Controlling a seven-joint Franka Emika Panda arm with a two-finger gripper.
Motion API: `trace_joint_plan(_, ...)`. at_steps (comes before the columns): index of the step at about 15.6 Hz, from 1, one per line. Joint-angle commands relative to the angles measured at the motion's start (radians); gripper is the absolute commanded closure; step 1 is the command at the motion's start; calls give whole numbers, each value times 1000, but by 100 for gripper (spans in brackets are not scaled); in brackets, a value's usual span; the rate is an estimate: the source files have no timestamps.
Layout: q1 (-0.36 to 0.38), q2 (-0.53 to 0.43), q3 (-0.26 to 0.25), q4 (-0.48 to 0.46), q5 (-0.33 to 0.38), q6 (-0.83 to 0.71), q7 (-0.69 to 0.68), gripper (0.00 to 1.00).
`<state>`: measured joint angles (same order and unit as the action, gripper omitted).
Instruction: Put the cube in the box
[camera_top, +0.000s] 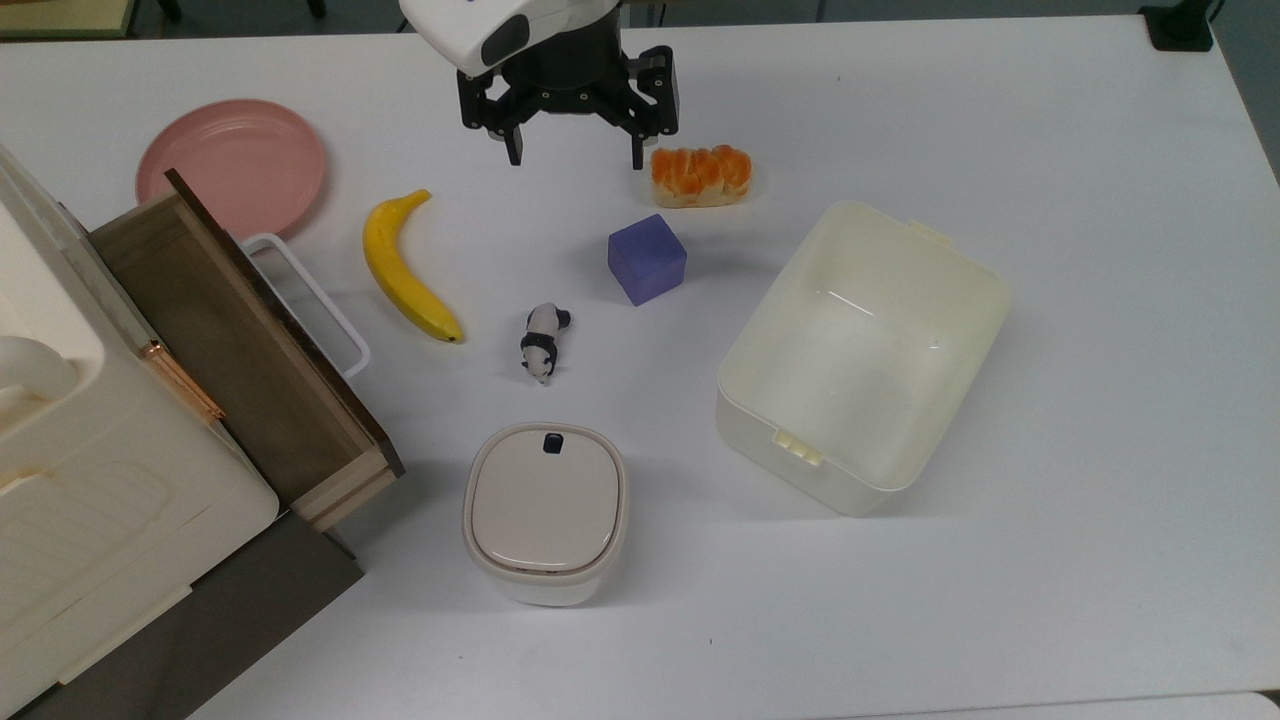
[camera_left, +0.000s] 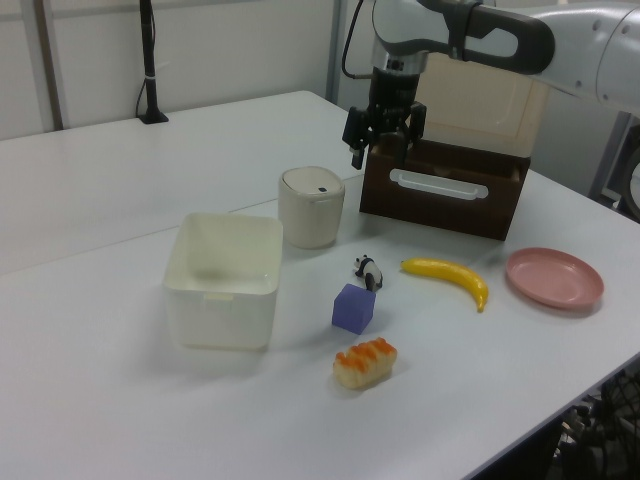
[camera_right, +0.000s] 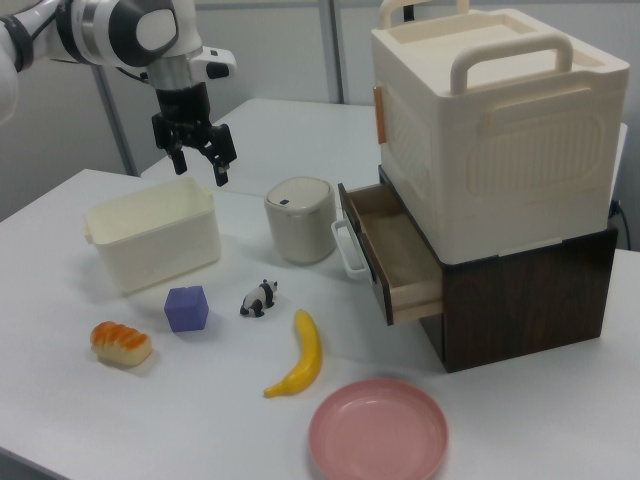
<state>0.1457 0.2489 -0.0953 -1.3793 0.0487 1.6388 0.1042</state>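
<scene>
Hanging spread wide and empty at the top view's far edge, end effector (camera_top: 575, 155), cube (camera_top: 647, 259) on the table (camera_top: 1050, 560) just left of the box (camera_top: 862, 355), left view, cube right of the box, bread (camera_left: 365, 362) nearer, right view, cube between bread and panda (camera_right: 258, 298).

In the top view I see the cube (camera_top: 647, 259) on the tabletop (camera_top: 1050, 150) left of the box (camera_top: 862, 355), bread bun (camera_top: 701, 176) just above it, panda figure (camera_top: 543, 342) lower left, banana (camera_top: 408, 268) further left, lidded container (camera_top: 545, 510) below, tool (camera_top: 576, 155) hanging above the cube.
</scene>
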Motion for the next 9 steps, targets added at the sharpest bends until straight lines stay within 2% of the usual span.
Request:
trace_joint_plan(1,5,-36,-3,-32,8,-20,-11,0)
trace_joint_plan(9,11,-31,-1,-37,3,-34,-8,0)
